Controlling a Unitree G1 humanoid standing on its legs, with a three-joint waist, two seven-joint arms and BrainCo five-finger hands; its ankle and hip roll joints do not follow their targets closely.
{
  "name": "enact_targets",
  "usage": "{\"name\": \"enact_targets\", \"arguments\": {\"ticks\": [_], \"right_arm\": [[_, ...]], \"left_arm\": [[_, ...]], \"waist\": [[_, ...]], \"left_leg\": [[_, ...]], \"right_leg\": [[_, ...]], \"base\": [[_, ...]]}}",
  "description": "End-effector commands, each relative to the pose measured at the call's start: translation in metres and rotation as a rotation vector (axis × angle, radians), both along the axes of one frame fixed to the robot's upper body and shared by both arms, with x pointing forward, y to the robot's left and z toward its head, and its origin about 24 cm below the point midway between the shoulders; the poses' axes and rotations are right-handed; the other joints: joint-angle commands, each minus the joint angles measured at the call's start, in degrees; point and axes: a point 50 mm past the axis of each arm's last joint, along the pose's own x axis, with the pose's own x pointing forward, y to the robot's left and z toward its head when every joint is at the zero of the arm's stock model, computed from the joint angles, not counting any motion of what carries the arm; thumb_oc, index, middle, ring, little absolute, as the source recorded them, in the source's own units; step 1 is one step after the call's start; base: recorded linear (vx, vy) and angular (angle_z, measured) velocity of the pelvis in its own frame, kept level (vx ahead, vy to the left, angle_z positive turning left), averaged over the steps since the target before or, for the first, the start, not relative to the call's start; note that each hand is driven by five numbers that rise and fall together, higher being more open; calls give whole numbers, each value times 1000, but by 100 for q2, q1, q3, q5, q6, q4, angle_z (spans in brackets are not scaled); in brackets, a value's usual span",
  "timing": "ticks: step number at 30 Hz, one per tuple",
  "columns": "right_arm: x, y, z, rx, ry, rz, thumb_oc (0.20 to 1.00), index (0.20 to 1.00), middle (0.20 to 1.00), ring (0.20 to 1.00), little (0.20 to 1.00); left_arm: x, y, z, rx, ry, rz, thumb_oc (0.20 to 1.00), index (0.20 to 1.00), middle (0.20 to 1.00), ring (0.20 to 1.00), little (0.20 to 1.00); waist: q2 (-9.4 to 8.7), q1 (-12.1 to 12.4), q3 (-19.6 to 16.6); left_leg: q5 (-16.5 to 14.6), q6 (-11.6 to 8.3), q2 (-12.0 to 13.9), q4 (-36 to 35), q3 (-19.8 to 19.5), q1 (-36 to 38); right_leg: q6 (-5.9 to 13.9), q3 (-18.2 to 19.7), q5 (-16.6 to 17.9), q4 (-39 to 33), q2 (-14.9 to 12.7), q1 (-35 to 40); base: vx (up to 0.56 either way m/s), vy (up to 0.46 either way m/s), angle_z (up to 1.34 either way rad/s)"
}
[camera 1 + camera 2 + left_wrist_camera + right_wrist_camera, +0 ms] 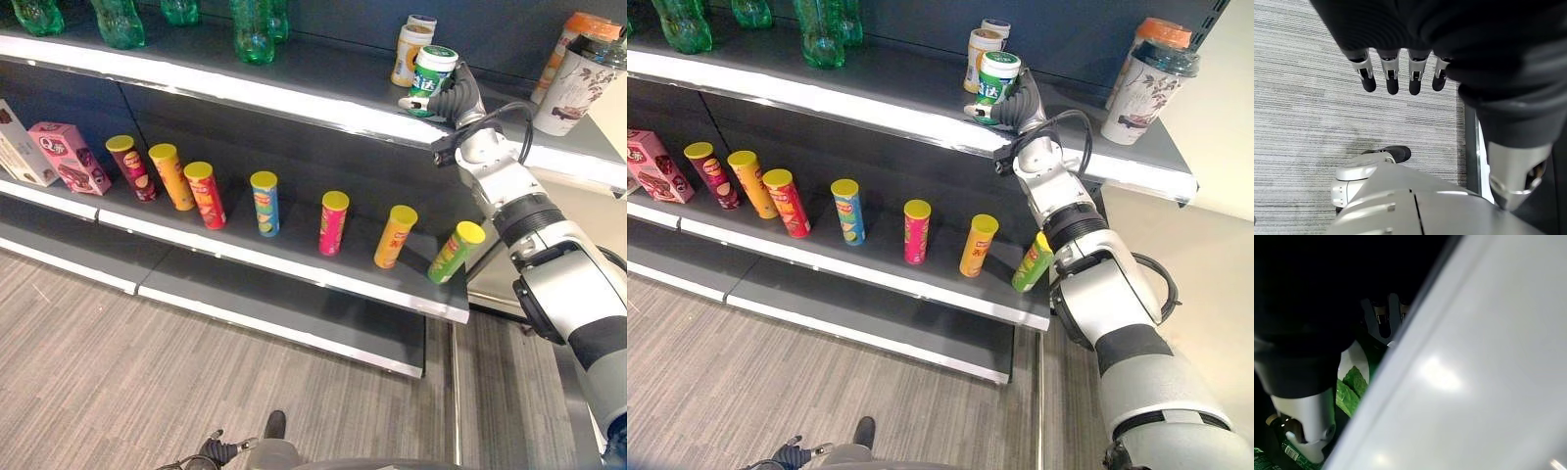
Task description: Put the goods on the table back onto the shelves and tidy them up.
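Note:
A green-and-white jar (432, 73) stands upright near the front edge of the top shelf (294, 93). My right hand (457, 101) reaches up to it from the right, with fingers and thumb curled round its lower part. The right wrist view shows the jar's green label (1349, 387) past the fingers (1382, 323), beside the shelf's pale edge (1474, 382). I cannot tell whether the jar rests on the shelf or hangs just above it. My left hand (1396, 73) hangs low over the floor with straight fingers and holds nothing.
A tan-and-white jar (411, 44) stands just behind the green one, and two tall lidded cups (578, 83) are further right. Green bottles (253, 29) line the top shelf's left. Several chip cans (333, 222) and a pink box (69, 157) fill the middle shelf.

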Motion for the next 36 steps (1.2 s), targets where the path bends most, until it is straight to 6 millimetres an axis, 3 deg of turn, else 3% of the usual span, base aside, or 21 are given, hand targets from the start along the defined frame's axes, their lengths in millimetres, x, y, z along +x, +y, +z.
{"name": "enact_targets", "arguments": {"ticks": [1, 9, 13, 23, 36], "right_arm": [[1, 12, 12, -54, -31, 20, 1000, 1000, 1000, 1000, 1000], [2, 16, 13, -66, -21, 17, 1000, 1000, 1000, 1000, 1000], [3, 31, 13, -53, -18, 45, 1000, 1000, 1000, 1000, 1000], [4, 34, 8, -88, 2, 39, 1000, 1000, 1000, 1000, 1000], [6, 10, 10, -113, 0, -65, 1000, 1000, 1000, 1000, 1000]], "left_arm": [[30, 12, 10, 35, -74, -11, 1000, 1000, 1000, 1000, 1000], [32, 10, 10, 33, -79, -3, 1000, 1000, 1000, 1000, 1000], [39, 8, 11, 37, -102, -42, 1000, 1000, 1000, 1000, 1000], [40, 7, 11, 32, -98, -47, 1000, 1000, 1000, 1000, 1000], [42, 7, 12, 34, -101, -53, 1000, 1000, 1000, 1000, 1000]], "waist": [[-86, 340, 169], [-101, 342, 161], [-90, 324, 155], [-38, 299, 154], [-4, 246, 121]], "left_leg": [[-1034, -96, -129, 277, 521, 599], [-1033, -93, -133, 271, 528, 611], [-1033, -90, -145, 272, 532, 608], [-1035, -86, -161, 274, 533, 615], [-1056, -87, -151, 271, 561, 651]], "right_leg": [[494, -54, 124, 469, -313, -808], [490, -37, 128, 459, -315, -807], [495, -33, 140, 440, -315, -809], [495, -42, 149, 443, -337, -795], [501, -50, 139, 434, -334, -773]], "base": [[0, 0, 0], [0, 0, 0], [0, 0, 0], [0, 0, 0], [0, 0, 0]]}}
